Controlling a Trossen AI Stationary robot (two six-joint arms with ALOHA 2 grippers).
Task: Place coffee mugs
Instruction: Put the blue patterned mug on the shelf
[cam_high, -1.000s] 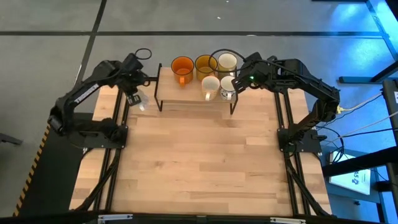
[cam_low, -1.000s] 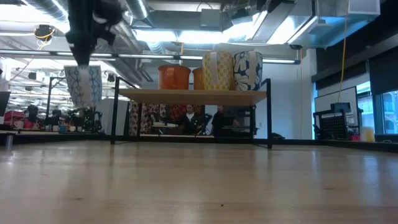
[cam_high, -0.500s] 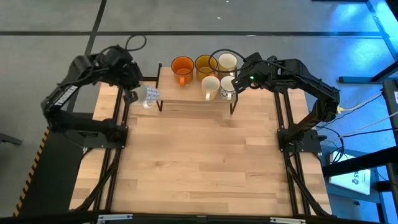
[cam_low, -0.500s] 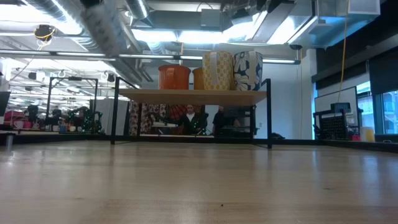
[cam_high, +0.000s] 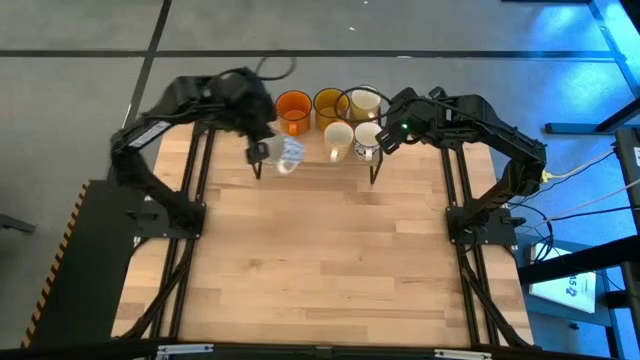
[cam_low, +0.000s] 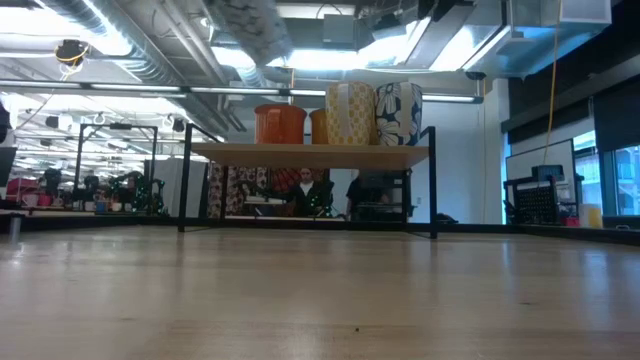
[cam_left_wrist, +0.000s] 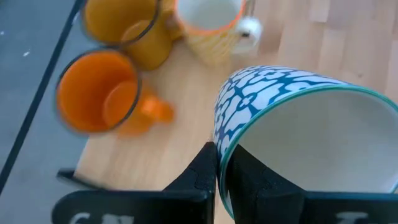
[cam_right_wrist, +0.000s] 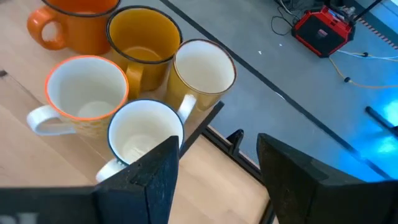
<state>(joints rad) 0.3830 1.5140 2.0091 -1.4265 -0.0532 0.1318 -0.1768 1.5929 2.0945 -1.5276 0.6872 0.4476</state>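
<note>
**Above the rack's front edge: the sixth mug carried in for placing**

Over the left front of the rack (cam_high: 262, 150), the left gripper (cam_high: 262, 150) holds a blue-patterned white mug (cam_high: 288, 153) tipped on its side, mouth toward the wrist camera; its fingers (cam_left_wrist: 205, 171) are closed on the mug's rim, one outside the wall and one inside. Five mugs already stand on the rack's wooden shelf: an orange mug (cam_high: 292, 106), an amber mug (cam_high: 330, 103) and a cream mug (cam_high: 365, 99) in the back row, with two white mugs in front, one orange-rimmed (cam_high: 338, 137) and one floral (cam_high: 365, 140). Bare shelf shows in front of the orange mug and left of the orange-rimmed one; this is judged the likely target. To place well, the held mug should be turned upright before descent, lowered straight into that bare spot, and kept clear of the orange mug's handle (cam_left_wrist: 155, 111) and the neighbouring white mug; release is best made only once the base sits flat. The right gripper (cam_high: 385, 135) waits at the rack's right end beside the floral mug, its fingers (cam_right_wrist: 149, 174) parted and holding nothing.

The surface (cam_high: 320, 260) is pale butcher-block wood, bare in front of the rack. From the low view the shelf stands raised on thin black legs (cam_low: 433, 180), and behind it lies an open workshop with ceiling ducts and strip lights; two seated people are visible far off beneath the shelf
</note>
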